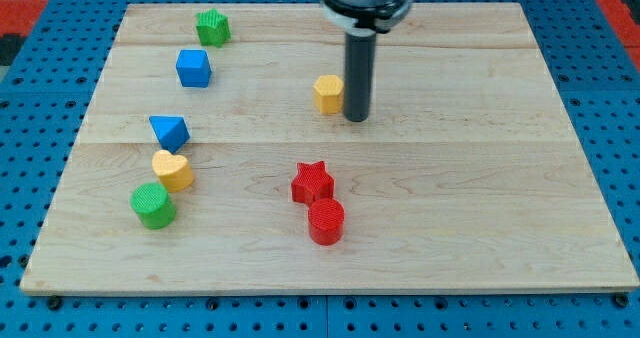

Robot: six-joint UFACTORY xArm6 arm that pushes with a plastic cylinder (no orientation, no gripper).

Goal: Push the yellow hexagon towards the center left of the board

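Observation:
The yellow hexagon (327,94) lies a little above the middle of the wooden board (470,178). My tip (357,117) stands right beside it, against its right side, and seems to touch it. The dark rod comes down from the arm at the view's top.
At the left are a green star (212,27), a blue cube (193,68), a blue triangle (170,132), a yellow heart (172,169) and a green cylinder (153,205). Below the middle are a red star (313,183) and a red cylinder (326,221), touching.

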